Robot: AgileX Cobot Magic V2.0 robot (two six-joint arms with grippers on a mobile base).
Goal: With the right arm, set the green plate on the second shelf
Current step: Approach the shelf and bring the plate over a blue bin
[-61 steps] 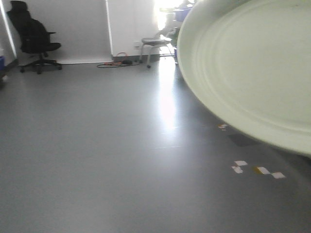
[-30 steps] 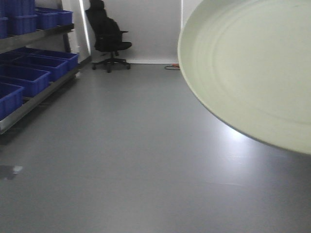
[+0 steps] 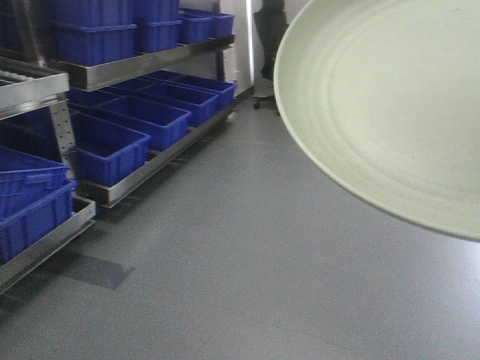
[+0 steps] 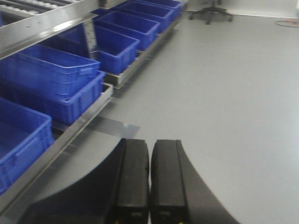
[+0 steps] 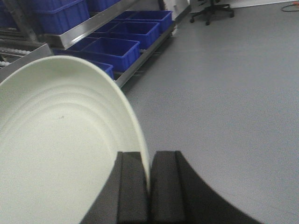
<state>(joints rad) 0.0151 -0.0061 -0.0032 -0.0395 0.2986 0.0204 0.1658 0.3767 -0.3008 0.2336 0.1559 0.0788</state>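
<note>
Plate carried beside the rack (image 3: 142,67).
The green plate (image 5: 60,140) is clamped by its rim in the right gripper (image 5: 149,184), raised ready for shelving; the left gripper (image 4: 149,182) is closed, empty.

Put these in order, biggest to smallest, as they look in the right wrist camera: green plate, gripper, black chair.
1. green plate
2. right gripper
3. black chair
The chair may only look tiny because it's far away.

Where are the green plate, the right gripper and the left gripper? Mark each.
green plate (image 3: 390,105), front-facing view, on its ringed face.
right gripper (image 5: 149,163), right wrist view, between fingertips, at the plate's rim.
left gripper (image 4: 149,149), left wrist view, between its shut fingertips.
</note>
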